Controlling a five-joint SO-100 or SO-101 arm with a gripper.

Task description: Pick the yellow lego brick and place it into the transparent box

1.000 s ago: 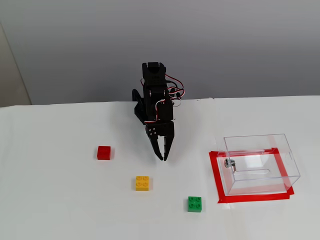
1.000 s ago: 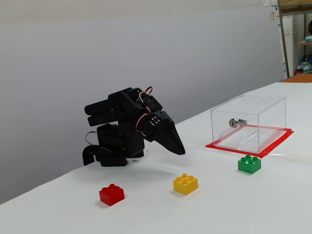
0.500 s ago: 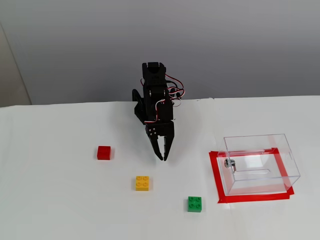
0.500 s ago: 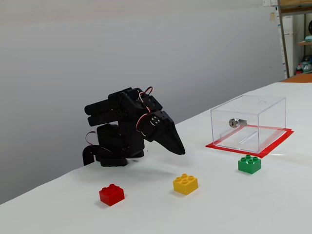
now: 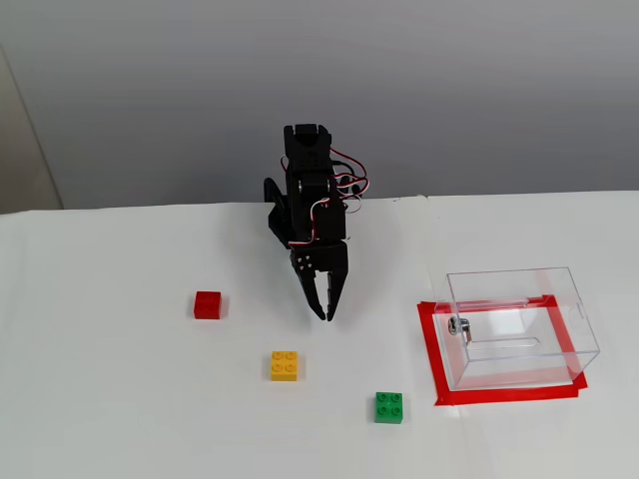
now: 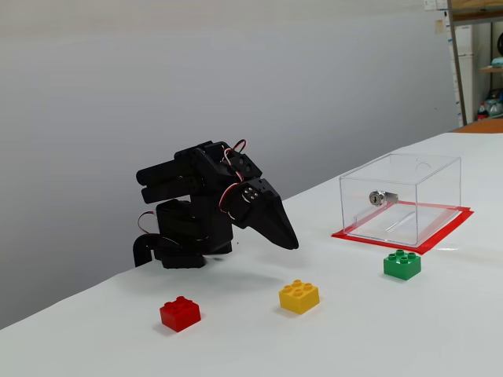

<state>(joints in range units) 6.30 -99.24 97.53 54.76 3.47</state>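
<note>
Pre-reach. Gripper (image 5: 323, 315) empty, jaws together, above table. Yellow lego brick (image 5: 285, 365) just ahead, untouched; transparent box (image 5: 574, 309) well aside. Next: open, descend.

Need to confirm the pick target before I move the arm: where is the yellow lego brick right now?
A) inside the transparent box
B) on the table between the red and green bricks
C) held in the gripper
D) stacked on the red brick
B: the yellow lego brick lies free on the table, with the red brick and green brick to either side; the gripper is shut and empty, and the transparent box holds no brick.
</note>
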